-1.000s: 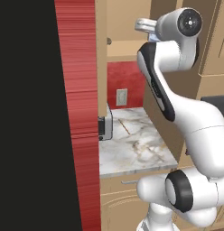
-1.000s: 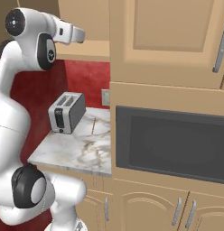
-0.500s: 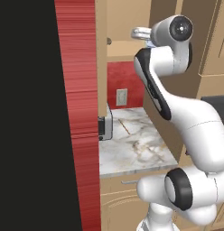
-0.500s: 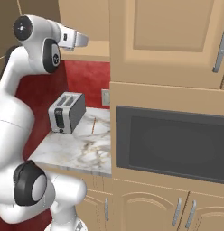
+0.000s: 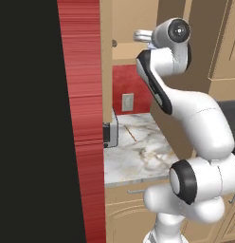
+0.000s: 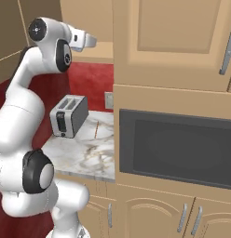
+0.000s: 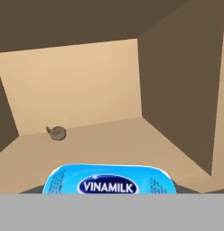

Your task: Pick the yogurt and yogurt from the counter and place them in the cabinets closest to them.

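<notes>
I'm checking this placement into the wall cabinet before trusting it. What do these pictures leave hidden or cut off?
- Gripper fingers: hand view, hidden behind the yogurt, whose lower part the plain grey band at the bottom covers.
- Small dark thing on the cabinet shelf: hand view, too small to identify.
- Toaster: left base view, mostly hidden by the red wall.
- Second yogurt: not made out on the counter in either base view.
</notes>
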